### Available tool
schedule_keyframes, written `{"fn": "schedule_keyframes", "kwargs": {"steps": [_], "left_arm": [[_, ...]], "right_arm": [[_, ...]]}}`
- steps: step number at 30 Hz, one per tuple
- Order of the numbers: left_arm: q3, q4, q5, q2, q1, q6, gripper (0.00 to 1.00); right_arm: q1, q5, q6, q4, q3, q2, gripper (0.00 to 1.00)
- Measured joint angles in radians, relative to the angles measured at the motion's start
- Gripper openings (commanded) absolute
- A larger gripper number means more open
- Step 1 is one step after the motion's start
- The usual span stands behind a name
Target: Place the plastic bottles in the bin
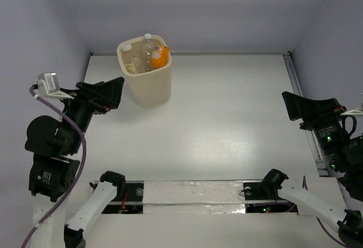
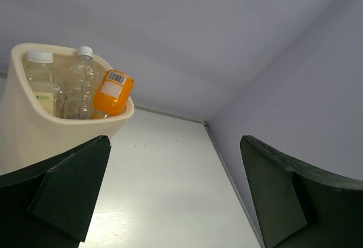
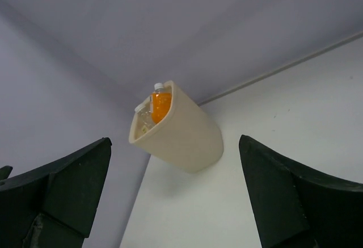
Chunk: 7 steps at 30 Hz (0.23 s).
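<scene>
bin (image 1: pixel 152 86): upright on the bench (image 1: pixel 227 123), toward 11 o'clock
plastic bottles (image 1: pixel 148 48): inside the bin
orange bottle (image 1: pixel 160 57): tilted against the rim's 3 o'clock side
left tool (image 2: pixel 176 194): spread, holding nothing, at 9 o'clock
right tool (image 3: pixel 176 197): spread, holding nothing, at 3 o'clock

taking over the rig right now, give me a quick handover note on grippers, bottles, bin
Left gripper: open, empty, beside the bin.
Right gripper: open, empty, at the table's right edge.
Bottles: in the bin, upright or leaning. Three show clearly, including the orange one.
Done: no bottle shows outside the bin in any view.
Left: probably nothing. The full count inside can't be read from here, so check it.
</scene>
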State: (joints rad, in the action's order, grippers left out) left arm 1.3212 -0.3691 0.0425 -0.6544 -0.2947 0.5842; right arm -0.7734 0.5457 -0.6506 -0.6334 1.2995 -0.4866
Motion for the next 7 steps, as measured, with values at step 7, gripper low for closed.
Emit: {"fn": "schedule_keyframes", "kwargs": {"steps": [7], "left_arm": [[-0.086, -0.13, -0.023, 0.067, 0.0, 0.039, 0.99]], "right_arm": [[0.0, 0.012, 0.0, 0.008, -0.106, 0.017, 1.0]]}}
